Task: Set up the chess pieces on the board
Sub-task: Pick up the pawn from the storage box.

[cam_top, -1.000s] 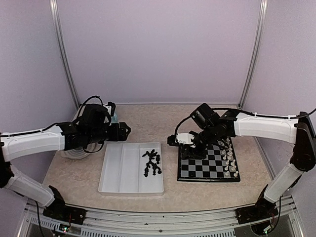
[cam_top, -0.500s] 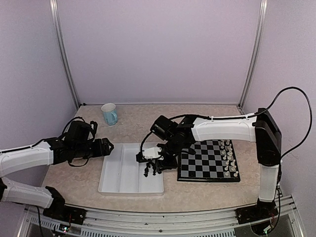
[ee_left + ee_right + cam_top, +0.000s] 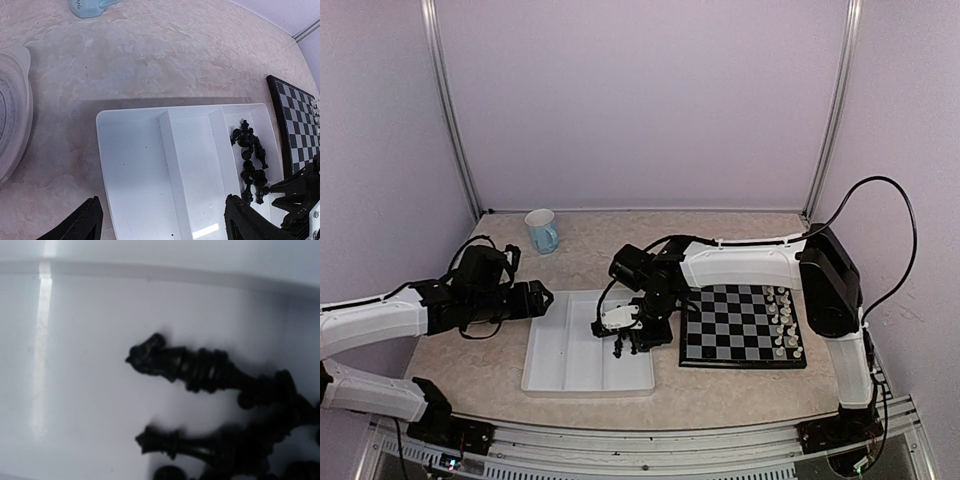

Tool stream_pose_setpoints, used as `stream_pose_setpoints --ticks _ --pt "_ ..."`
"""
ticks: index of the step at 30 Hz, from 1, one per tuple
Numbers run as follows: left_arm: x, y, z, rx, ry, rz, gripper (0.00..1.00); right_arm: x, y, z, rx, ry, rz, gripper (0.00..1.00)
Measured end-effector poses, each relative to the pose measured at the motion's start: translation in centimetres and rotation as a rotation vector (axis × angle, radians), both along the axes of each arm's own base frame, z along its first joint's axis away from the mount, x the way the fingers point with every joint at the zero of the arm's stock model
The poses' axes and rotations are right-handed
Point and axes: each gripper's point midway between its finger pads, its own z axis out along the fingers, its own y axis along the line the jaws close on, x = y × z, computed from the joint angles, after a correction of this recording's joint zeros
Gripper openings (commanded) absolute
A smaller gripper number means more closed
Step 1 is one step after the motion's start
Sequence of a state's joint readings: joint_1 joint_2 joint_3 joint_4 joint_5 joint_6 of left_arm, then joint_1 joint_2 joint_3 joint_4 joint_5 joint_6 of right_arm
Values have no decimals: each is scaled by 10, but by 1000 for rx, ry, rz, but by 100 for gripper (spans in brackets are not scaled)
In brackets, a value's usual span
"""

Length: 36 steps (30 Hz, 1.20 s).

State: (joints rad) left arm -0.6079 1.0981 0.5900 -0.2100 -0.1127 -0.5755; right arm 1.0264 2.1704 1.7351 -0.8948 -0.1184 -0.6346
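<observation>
Tiny black plastic chess pieces [image 3: 200,371] in white compartment tray [image 3: 555,360]: light, slippery. You should pinch one mid-stem. Right gripper [image 3: 623,340] jaws: cannot tell.

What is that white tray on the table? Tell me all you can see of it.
The white tray is a shallow, plastic-looking rectangle lying flat beside the chessboard. Two ridges split it into three long compartments. The one nearest the board holds a heap of black chess pieces, with the right end effector low over them.
</observation>
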Motion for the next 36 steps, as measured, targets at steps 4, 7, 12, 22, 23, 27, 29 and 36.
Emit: stream_pose_setpoints --ticks 4,7,12,22,23,27,29,36 --pt "0 0 1 -2 -4 0 84 0 -3 -2 -25 -5 0 20" --pt "0 0 2 -3 -5 -1 84 0 -4 -3 -38 -13 2 17" --pt "0 0 2 -2 -5 -1 84 2 -8 -4 -62 -34 3 18" --pt "0 0 2 -2 -5 -2 84 2 -12 -12 -126 -113 39 15" --pt "0 0 2 -2 -5 -1 84 3 -13 -13 -133 -118 40 13" --pt "0 0 2 -1 -6 0 84 3 -17 -19 -160 -129 47 7" --pt "0 0 2 -1 -7 0 84 3 -18 -19 -163 -132 48 4" --pt "0 0 2 0 -8 0 84 2 -17 -18 -156 -129 56 0"
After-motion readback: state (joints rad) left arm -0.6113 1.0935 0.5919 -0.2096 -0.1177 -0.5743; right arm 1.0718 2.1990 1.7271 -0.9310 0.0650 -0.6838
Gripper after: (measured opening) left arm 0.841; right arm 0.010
